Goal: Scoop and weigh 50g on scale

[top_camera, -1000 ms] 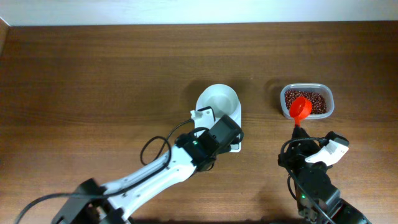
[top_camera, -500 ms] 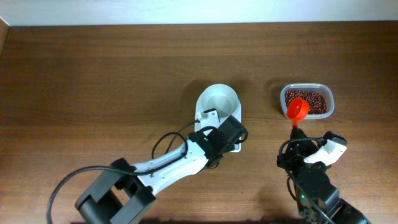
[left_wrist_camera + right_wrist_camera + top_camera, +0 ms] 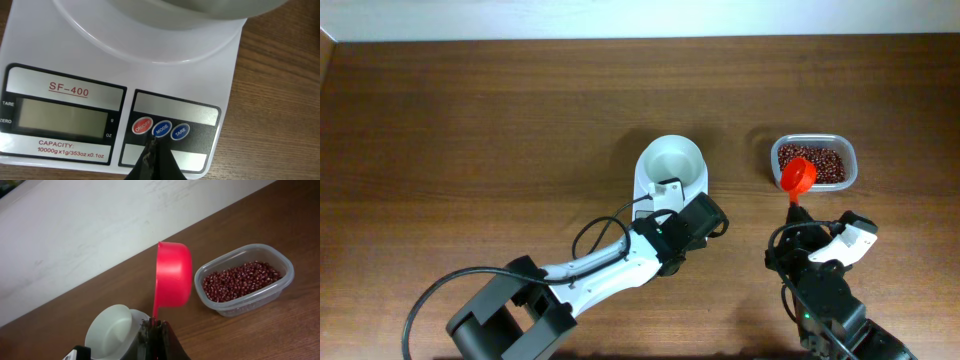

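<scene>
Task barely begun: scale (image 3: pixel 665 190) mid-table, display blank, bowl (image 3: pixel 670 160) empty, with the left gripper (image 3: pixel 151 146) pinched closed at its on/off button (image 3: pixel 141 127), while the right gripper (image 3: pixel 155 328) clamps the apparently empty scoop (image 3: pixel 173 277) by the bean tub (image 3: pixel 245 287); scooping and weighing remain.

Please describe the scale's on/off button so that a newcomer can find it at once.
On the table stands a white scale. Beside its grey display sits a row of three round buttons. The on/off button is the one nearest the display and the only red one; its neighbours, mode and tare, are blue.
</scene>
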